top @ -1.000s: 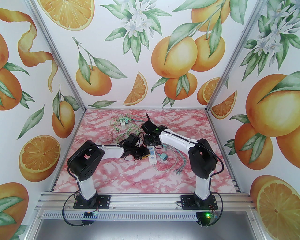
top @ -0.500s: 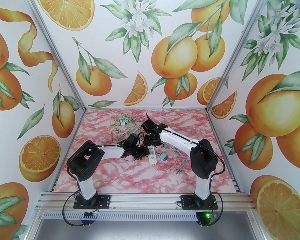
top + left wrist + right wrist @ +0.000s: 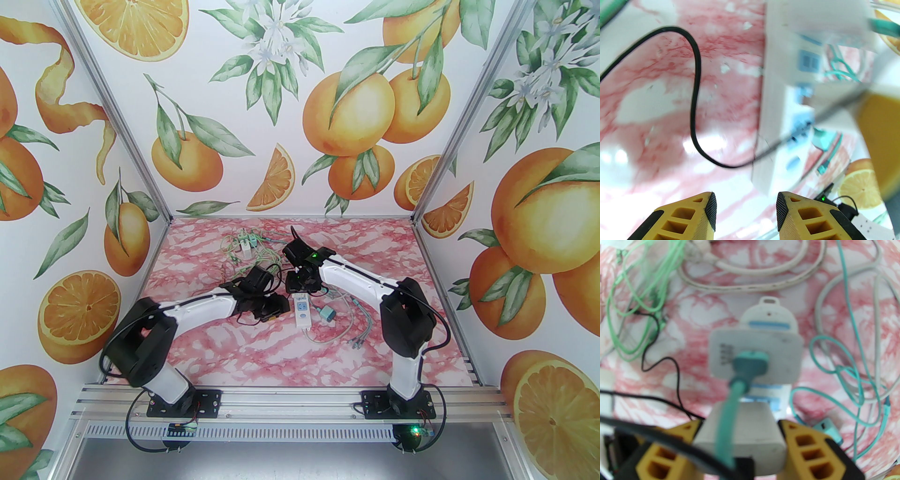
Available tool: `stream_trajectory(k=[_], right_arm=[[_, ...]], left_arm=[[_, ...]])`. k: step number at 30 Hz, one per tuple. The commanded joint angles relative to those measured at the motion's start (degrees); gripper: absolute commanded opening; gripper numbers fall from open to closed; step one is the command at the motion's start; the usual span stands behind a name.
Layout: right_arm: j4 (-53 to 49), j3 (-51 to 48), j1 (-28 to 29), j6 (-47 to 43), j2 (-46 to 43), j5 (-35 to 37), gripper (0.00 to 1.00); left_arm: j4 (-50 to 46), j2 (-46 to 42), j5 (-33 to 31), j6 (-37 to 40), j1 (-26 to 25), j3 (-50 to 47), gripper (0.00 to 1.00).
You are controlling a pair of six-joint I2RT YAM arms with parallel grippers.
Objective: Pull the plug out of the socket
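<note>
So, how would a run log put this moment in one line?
left pincer open, empty | right pincer shut on white plug | power strip lying on table

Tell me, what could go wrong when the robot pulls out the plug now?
1. The left fingers are open and off the power strip. Nothing holds it down, so it may lift along with the plug that the right fingers squeeze.
2. The teal cable lies over that plug and loops nearby, so it could snag or drag things.
</note>
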Motion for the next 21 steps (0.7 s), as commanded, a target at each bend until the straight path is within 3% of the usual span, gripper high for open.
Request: stream_trajectory(k=[1,12,21], right_arm=[[3.0,0.1,-0.1,0.3,-0.8,-4.8,0.45],[5.4,-5.0,3.7,2.9,-0.6,-8.0,0.47],[6.4,-6.7,5.3,3.5,-0.1,-7.7,0.57]], left_arm=[[-5.7,-5.7,-1.7,2.4,2.1,-0.7,0.51],[-13.7,-19.3,-2.2,6.6,14.6,-2.9,0.6],[-13.4,-20.1,-1.2,6.6,16.1,-4.6,0.61]])
